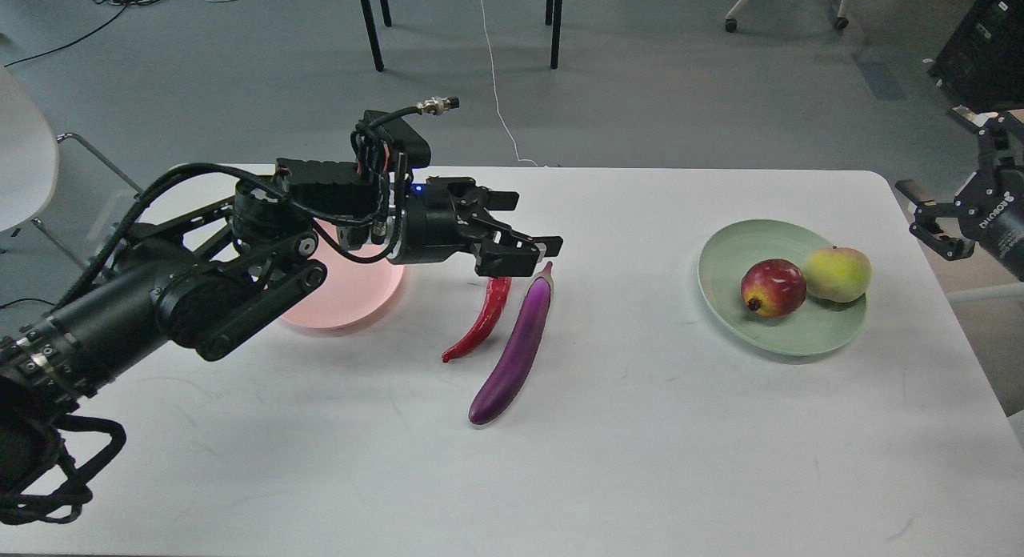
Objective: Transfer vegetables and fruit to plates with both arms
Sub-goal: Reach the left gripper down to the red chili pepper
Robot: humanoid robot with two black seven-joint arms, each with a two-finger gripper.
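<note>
The red chili pepper [483, 321] and the purple eggplant [516, 346] lie side by side at the table's middle. My left gripper [534, 225] is open and empty, well above the chili's stem end. The pink plate [352, 297] lies left of them, mostly hidden behind my left arm. The green plate [744, 321] at the right holds the dark-red pomegranate [773, 287] and the yellow-green peach [838, 274]. My right gripper [926, 213] is open and empty, beyond the table's right edge.
The white table [640, 445] ends at the right edge near my right arm. Black chair legs [370, 25] and a white cable [498, 85] are on the floor behind. A white chair [24, 157] stands at the far left.
</note>
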